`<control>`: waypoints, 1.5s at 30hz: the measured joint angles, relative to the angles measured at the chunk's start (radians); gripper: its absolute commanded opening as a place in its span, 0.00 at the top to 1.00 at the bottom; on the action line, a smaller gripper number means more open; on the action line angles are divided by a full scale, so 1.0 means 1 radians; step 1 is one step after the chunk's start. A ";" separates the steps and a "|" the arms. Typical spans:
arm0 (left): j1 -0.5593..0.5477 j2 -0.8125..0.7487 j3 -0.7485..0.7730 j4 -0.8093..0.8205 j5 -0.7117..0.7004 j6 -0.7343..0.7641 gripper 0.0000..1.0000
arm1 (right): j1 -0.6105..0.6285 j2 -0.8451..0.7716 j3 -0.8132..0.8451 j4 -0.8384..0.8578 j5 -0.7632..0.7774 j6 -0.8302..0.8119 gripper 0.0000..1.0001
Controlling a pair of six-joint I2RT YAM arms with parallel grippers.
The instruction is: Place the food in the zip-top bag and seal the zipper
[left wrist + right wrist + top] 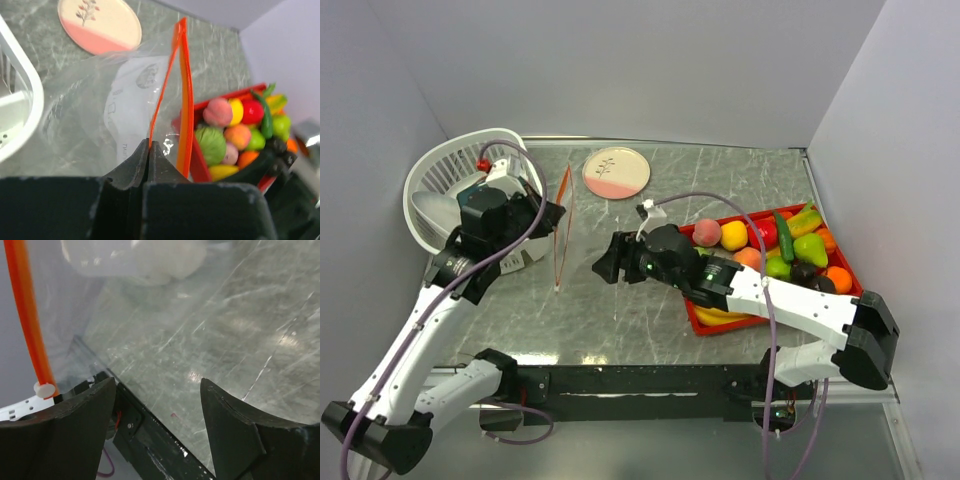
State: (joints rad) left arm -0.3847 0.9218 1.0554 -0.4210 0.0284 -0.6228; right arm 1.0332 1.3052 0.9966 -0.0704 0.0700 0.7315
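Top view, clock positions on the table [650, 300]:

- bag [563, 235], 1: clear, hanging upright on edge at about 9 o'clock of centre, between the two grippers; it carries a white printed patch
- zipper [566, 200], 1: orange-red strip running near-vertically along the bag's mouth. In the left wrist view its two sides [186, 100] stand parted above the grip. A white end piece [44, 390] sits at its lower end
- left gripper [546, 214], 1: at 9 o'clock, jaws pressed together on the zipper, the strip coming out from between the fingertips [149, 152]
- right gripper [604, 266], 1: near centre, pointing towards 9 o'clock and just beside the bag; jaws spread wide [157, 390], with only bare table between them
- food [770, 250], well over a dozen pieces: piled, so the exact count cannot be told, all in the tray at 3 o'clock. Among them are 1 green chilli [783, 236] and 2 green pears [810, 250]
- tray [705, 325], 1: red, rectangular, under the right arm
- basket [440, 190], 1: white lattice, at 10 o'clock, behind the left gripper
- plate [616, 172], 1: round, cream and pink with a sprig drawing, at 12 o'clock
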 measured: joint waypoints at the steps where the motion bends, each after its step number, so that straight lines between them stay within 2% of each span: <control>1: -0.013 -0.006 0.008 -0.024 -0.001 0.014 0.99 | 0.000 -0.002 0.009 -0.004 0.009 -0.008 0.24; 7: -0.137 0.021 0.014 -0.147 -0.048 0.058 0.99 | -0.005 0.013 0.109 -0.023 0.046 -0.043 0.24; 10: -0.163 0.044 -0.011 -0.159 -0.074 0.051 0.99 | -0.005 0.023 0.137 -0.023 0.069 -0.047 0.25; 17: -0.170 0.060 -0.127 -0.126 -0.086 -0.008 0.99 | -0.010 0.058 0.138 -0.055 0.106 -0.043 0.26; 24: -0.190 0.073 -0.130 -0.075 -0.082 -0.034 0.99 | -0.010 0.095 0.150 -0.092 0.113 -0.041 0.27; 42: -0.209 0.093 -0.137 -0.033 -0.090 -0.061 0.99 | 0.017 0.070 0.169 -0.111 0.133 -0.037 0.27; 45: -0.210 0.092 -0.138 -0.032 -0.099 -0.071 0.99 | 0.021 0.087 0.188 -0.128 0.133 -0.039 0.36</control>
State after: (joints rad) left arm -0.5949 1.0138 0.9176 -0.4526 -0.0704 -0.6937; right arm 1.0542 1.3922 1.1843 -0.1982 0.2031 0.6930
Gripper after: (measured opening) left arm 0.025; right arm 0.710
